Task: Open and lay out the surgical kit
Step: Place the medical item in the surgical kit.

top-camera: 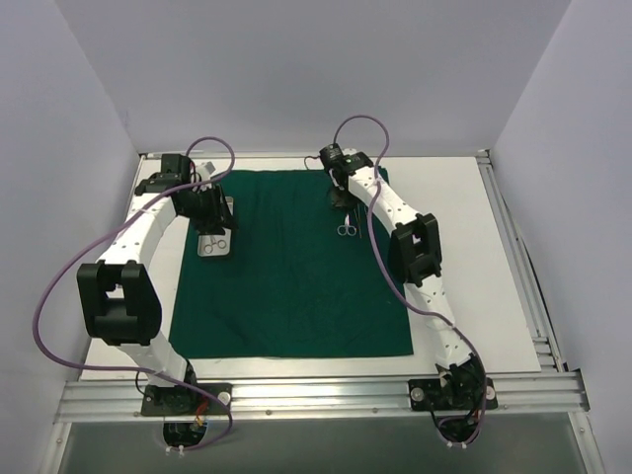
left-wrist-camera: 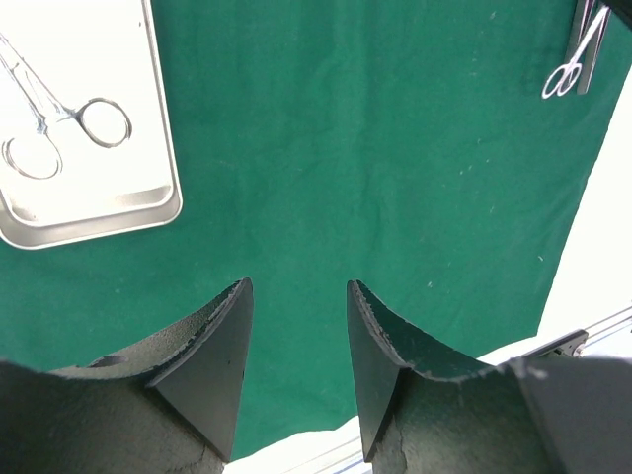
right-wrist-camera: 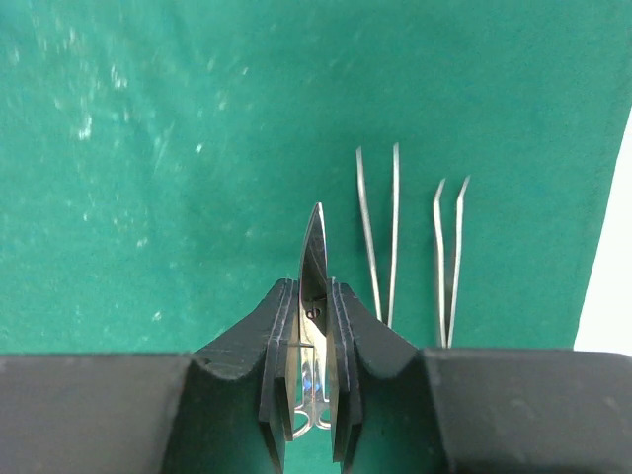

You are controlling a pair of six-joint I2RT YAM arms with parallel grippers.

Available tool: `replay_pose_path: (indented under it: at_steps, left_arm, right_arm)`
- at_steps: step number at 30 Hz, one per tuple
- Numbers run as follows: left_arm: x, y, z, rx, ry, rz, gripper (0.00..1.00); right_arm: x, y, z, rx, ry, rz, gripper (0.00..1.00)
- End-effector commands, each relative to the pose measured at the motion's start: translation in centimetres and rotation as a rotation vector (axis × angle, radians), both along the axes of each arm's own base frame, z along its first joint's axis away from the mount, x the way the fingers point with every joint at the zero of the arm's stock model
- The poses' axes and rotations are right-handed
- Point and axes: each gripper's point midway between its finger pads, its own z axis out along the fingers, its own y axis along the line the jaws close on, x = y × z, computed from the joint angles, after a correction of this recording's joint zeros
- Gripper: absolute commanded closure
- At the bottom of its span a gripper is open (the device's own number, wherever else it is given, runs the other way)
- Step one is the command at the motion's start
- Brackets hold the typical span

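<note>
The dark green cloth (top-camera: 291, 272) lies spread flat as a square drape. Near its left edge sits the small steel tray (top-camera: 214, 249), with one ring-handled instrument (left-wrist-camera: 59, 118) lying in it. My left gripper (left-wrist-camera: 299, 296) hovers open over bare cloth just right of the tray (left-wrist-camera: 166, 148), holding nothing. My right gripper (right-wrist-camera: 312, 286) is low over the far right part of the drape, shut on the blades of a pair of scissors (right-wrist-camera: 314, 242), whose ring handles (top-camera: 346, 230) point toward the arm bases. Two thin tweezers (right-wrist-camera: 378, 227) (right-wrist-camera: 449, 257) lie on the cloth just right of the scissors.
The white tabletop (top-camera: 464, 257) borders the drape on the right and near side. White walls enclose the back and sides. An aluminium rail (top-camera: 316, 395) runs along the near edge. Purple cables (top-camera: 212, 148) loop above both wrists.
</note>
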Motion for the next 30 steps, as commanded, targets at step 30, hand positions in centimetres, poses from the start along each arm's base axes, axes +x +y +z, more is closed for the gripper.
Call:
replay_pose_path:
  at_steps: [30]
  left_arm:
    - [2.0, 1.2, 0.5, 0.008, -0.011, 0.001, 0.48]
  right_arm:
    - [0.6, 0.6, -3.4, 0.006, 0.044, 0.012, 0.82]
